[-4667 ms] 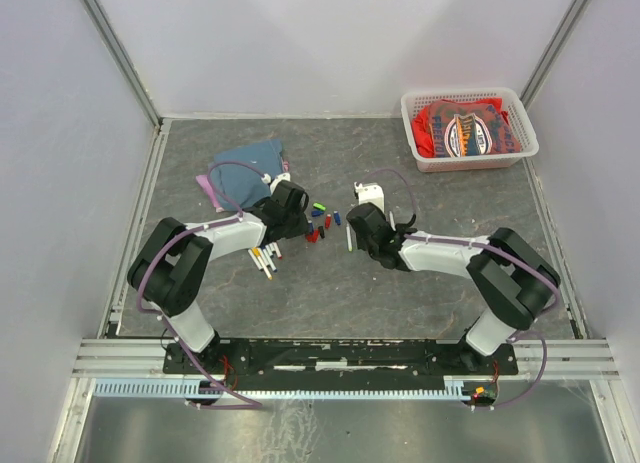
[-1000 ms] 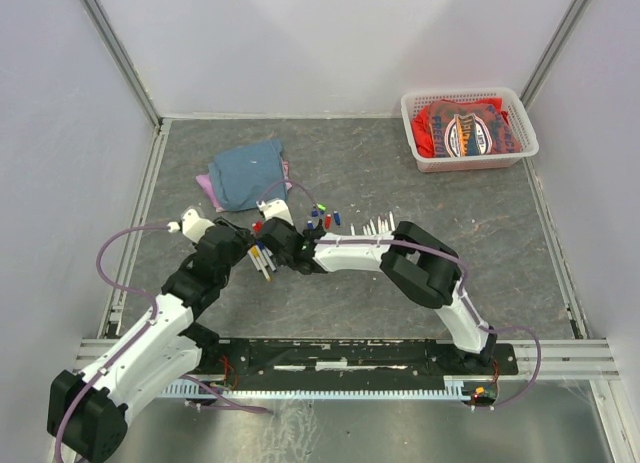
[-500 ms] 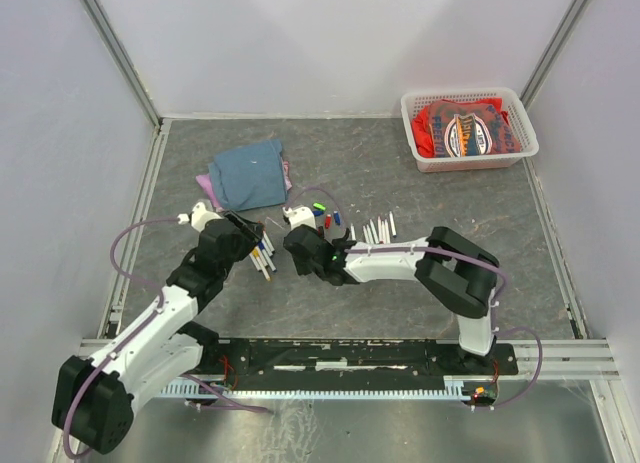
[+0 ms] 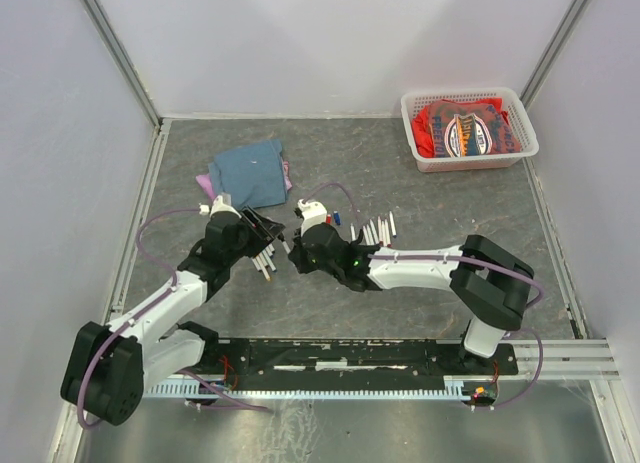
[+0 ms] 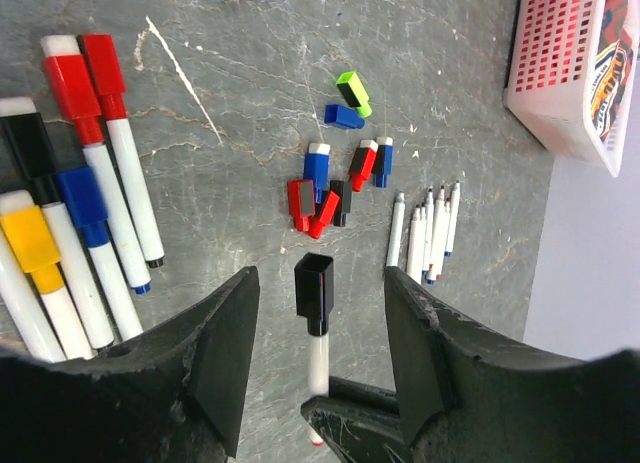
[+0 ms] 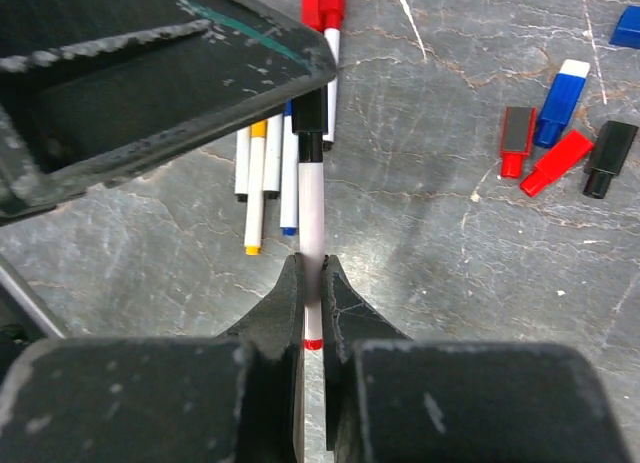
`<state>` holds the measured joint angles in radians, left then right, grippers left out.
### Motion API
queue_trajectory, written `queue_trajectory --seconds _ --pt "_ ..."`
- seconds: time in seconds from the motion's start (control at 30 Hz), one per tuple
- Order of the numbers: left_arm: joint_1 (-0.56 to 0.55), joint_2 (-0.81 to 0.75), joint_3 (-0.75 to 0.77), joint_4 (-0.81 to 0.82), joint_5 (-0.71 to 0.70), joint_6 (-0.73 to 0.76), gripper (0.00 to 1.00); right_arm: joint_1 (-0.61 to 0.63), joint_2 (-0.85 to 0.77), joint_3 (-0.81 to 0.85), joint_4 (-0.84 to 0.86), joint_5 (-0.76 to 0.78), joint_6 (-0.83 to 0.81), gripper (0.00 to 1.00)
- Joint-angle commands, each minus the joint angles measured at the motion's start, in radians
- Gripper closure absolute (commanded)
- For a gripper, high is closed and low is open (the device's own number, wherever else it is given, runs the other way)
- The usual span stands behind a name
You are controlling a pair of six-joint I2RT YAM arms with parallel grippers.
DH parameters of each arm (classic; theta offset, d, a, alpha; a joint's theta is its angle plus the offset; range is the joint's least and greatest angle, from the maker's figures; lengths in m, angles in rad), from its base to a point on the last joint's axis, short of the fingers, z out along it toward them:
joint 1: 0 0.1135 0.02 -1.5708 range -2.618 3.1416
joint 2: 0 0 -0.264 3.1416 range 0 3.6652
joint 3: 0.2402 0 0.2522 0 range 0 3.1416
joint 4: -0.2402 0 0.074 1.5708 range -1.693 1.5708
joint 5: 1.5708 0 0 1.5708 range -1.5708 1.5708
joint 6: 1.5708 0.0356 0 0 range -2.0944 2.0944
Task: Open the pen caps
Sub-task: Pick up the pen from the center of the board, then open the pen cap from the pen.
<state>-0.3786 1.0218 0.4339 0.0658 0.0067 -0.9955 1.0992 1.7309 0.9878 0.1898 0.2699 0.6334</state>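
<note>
My right gripper [image 6: 311, 268] is shut on the white barrel [image 6: 311, 208] of a pen, which it holds above the table. The pen's black cap [image 5: 314, 281] still sits on the barrel and hangs between the jaws of my open left gripper [image 5: 320, 288], touching neither jaw. Loose pen caps [image 5: 330, 188] in red, blue and black lie on the table beyond, with a green cap [image 5: 353, 91] farther off. Several capped pens [image 5: 75, 133] lie to the left. In the top view the two grippers meet at mid-table, left gripper [image 4: 262, 228] facing right gripper [image 4: 296, 249].
Several uncapped white barrels [image 5: 425, 233] lie in a row right of the loose caps. A white basket [image 4: 468, 128] with red cloth stands at the back right. A folded blue cloth [image 4: 248, 173] lies behind my left arm. Grey walls close in the table.
My left arm has risen and turned, bringing its jaws around the black cap, and they have opened wider. My right arm has shifted left and closed its jaws on the pen.
</note>
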Motion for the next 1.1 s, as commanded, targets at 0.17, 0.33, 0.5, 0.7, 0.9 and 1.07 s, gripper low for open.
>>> queue_trajectory --seconds 0.17,0.33,0.5,0.7,0.9,1.07 --pt "0.013 0.026 0.011 0.089 0.079 0.024 0.41 -0.002 -0.076 -0.045 0.123 -0.060 0.051 0.99" --pt "0.018 0.024 0.005 0.102 0.088 0.015 0.49 -0.001 -0.088 -0.052 0.130 -0.080 0.057 0.99" --pt "0.025 0.023 0.004 0.109 0.103 0.014 0.54 -0.002 -0.101 -0.067 0.151 -0.087 0.067 0.99" --pt "0.035 0.031 0.000 0.122 0.136 0.014 0.56 -0.003 -0.114 -0.076 0.161 -0.100 0.073 0.99" --pt "0.044 0.031 -0.006 0.148 0.168 0.008 0.63 -0.017 -0.116 -0.088 0.175 -0.125 0.087 0.99" --pt "0.052 0.028 -0.010 0.156 0.188 0.016 0.71 -0.030 -0.117 -0.095 0.183 -0.142 0.096 0.99"
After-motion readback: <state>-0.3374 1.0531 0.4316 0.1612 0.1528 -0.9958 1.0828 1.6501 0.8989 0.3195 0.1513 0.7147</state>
